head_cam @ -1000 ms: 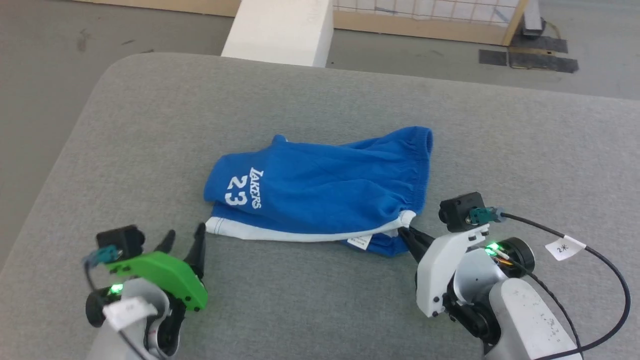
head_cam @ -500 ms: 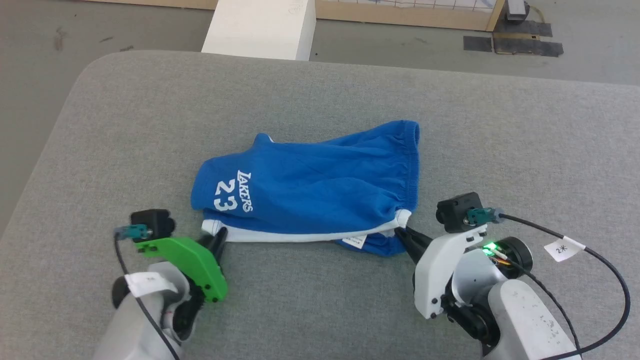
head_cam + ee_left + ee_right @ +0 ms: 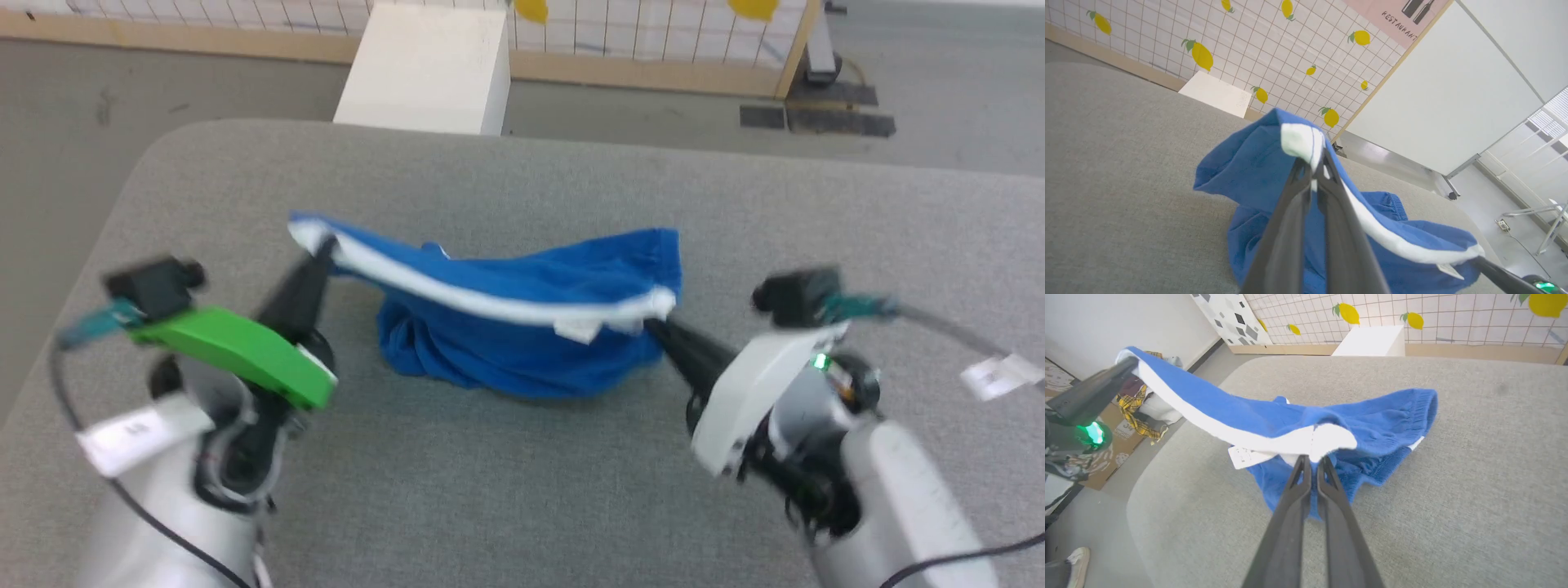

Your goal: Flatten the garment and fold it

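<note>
The garment (image 3: 522,343), bright blue shorts with a white side stripe, hangs stretched between both grippers above the grey padded table (image 3: 506,482). My left gripper (image 3: 320,249) is shut on the white hem corner at the left end (image 3: 1301,141). At the other end my right gripper (image 3: 657,322) is shut on the white stripe by the gathered waistband (image 3: 1327,443). The rest of the blue cloth (image 3: 1355,416) sags down onto the table between them, with a small white tag (image 3: 578,330) dangling below the stripe.
A white box (image 3: 424,69) stands on the floor beyond the table's far edge, before a tiled wall with lemon prints (image 3: 1200,53). In the right wrist view a cardboard box with clothes (image 3: 1131,412) and a person's shoe (image 3: 1075,557) show left of the table.
My left gripper came up to the hem corner and shut on it. Both grippers then rose, lifting the striped edge off the table. The head camera also tilted.
</note>
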Tool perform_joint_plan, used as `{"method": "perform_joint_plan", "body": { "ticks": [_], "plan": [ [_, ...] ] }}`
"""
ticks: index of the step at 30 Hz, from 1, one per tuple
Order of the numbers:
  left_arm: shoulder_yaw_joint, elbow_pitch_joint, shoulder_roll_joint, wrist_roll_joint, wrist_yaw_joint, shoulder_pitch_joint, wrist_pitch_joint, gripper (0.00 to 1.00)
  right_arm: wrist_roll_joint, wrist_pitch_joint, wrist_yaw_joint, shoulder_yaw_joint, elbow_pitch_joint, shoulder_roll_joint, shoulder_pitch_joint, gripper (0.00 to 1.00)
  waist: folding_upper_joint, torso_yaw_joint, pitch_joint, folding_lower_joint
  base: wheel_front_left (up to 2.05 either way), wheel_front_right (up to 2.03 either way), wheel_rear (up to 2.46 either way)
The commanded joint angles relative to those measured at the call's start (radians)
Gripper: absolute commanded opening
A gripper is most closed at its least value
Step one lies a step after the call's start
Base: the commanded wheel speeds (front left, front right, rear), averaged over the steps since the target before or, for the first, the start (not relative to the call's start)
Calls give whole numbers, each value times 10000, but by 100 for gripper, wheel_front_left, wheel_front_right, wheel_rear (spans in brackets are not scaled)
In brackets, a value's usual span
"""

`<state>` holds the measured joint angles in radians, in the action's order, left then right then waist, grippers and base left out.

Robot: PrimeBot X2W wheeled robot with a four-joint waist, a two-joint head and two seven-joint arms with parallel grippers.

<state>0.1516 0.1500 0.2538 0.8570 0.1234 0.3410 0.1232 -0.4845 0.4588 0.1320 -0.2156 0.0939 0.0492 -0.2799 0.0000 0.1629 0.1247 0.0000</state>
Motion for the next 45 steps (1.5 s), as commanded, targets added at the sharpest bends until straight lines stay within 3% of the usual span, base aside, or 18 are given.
{"method": "perform_joint_plan", "body": {
  "ticks": [1, 6, 10, 14, 20, 26, 35, 40, 45],
  "plan": [
    [-66, -435, 192, 149, 70, 235, 165, 0, -318, 153, -13, 146, -369, 10, -432, 0, 0, 10, -205, 0, 0, 0, 0],
    [-101, -1588, 733, 230, -61, 1662, 1045, 0, -1093, 1091, -13, 613, -1191, 10, -1953, 0, 0, -150, -402, 0, 0, 0, 0],
    [-201, -1493, 1055, 50, -450, 2975, 1601, 0, -1611, 1758, -13, 855, -1018, 10, -3424, 0, 0, -441, -386, 0, 0, 0, 0],
    [-84, -660, 1413, -516, -764, 4259, 1969, 0, -2241, 2266, -13, 1129, -17, 10, -4943, 0, 0, -589, -207, 0, 0, 0, 0],
    [524, 1268, 1939, -1523, -649, 5956, 2300, 0, -1970, 2459, -13, 1072, 2167, 10, -7308, 0, 0, -821, 425, 0, 0, 0, 0],
    [829, 2811, 2178, -2238, -468, 7712, 1901, 0, -1360, 1549, -13, 714, 4542, 10, -9717, 0, 0, -1084, 1383, 0, 0, 0, 0],
    [732, 3947, 2185, -2778, -276, 9859, -3, 0, -885, -1358, -13, 29, 7159, 10, -12825, 0, 0, -1218, 2571, 0, 0, 0, 0],
    [848, 4452, 2008, -2494, -66, 9986, -585, 0, -1272, -2242, -13, -478, 8336, 10, -13522, 0, 0, -1059, 2890, 0, 0, 0, 0],
    [1353, 4612, 1750, -1922, 57, 9142, -1103, 0, -2235, -2838, -13, -1205, 8771, 10, -13056, 0, 0, -832, 2954, 0, 0, 0, 0]
  ]
}}
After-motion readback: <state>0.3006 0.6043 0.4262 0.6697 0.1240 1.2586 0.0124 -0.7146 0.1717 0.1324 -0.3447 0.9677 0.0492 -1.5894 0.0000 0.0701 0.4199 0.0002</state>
